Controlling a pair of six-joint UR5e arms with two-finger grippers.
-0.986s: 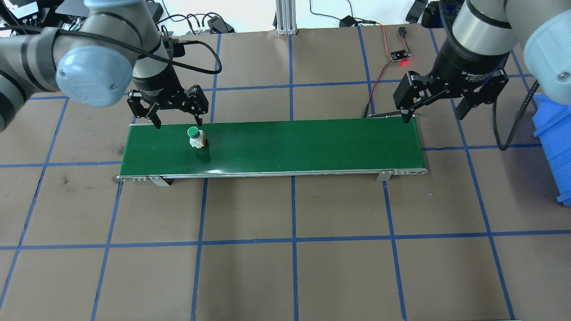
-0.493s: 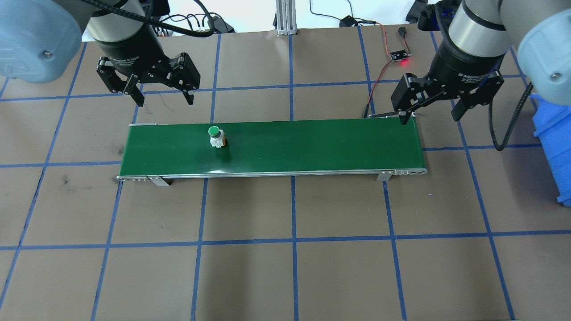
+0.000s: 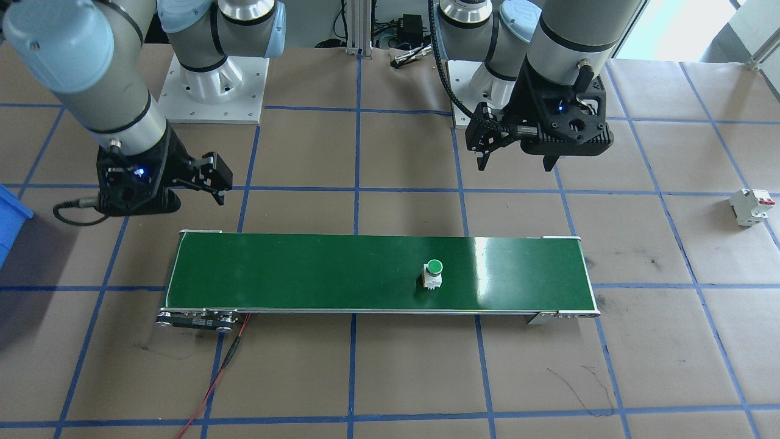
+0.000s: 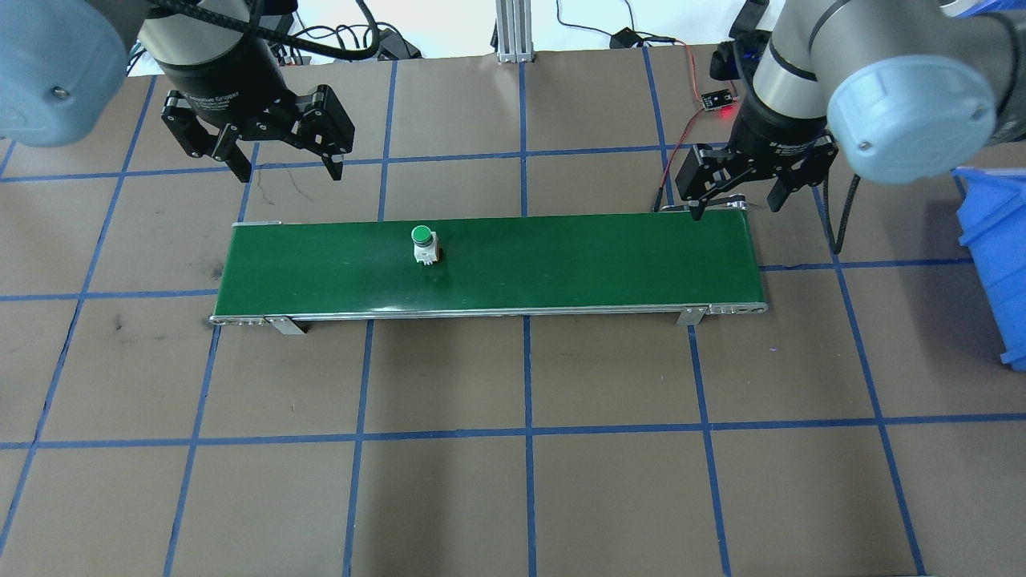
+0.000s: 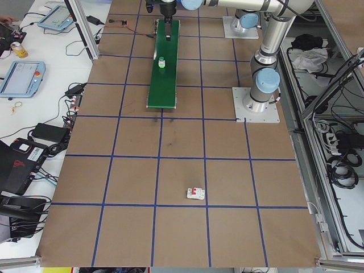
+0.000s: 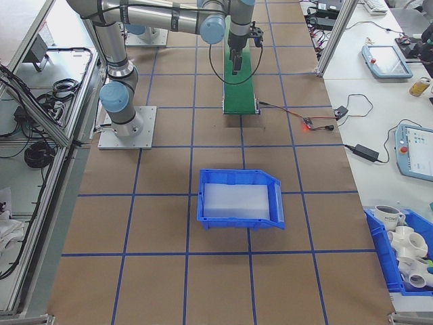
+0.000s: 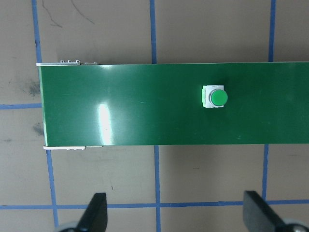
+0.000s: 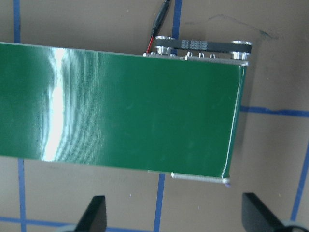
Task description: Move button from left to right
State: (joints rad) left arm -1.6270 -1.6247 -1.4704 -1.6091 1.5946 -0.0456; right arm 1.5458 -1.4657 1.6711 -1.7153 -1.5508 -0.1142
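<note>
Green belt [image 4: 561, 264] carries button [image 4: 424, 244], apart from left tool [image 4: 284, 172].

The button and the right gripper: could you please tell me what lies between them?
Only bare green belt. In the overhead view, nothing sits between the button and the open right gripper at the belt's far end.

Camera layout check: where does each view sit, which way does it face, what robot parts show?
Front-facing: across the table, facing both bases; left end effector on view's right.
Overhead: behind the robot, looking down; button on the green belt.
Exterior left: table end; circuit breaker near.
Exterior right: opposite end; blue bin near.
Left wrist: straight down; its fingertips and button.
Right wrist: down at belt end; fingertips only.
Shared: the belt, in all views.
</note>
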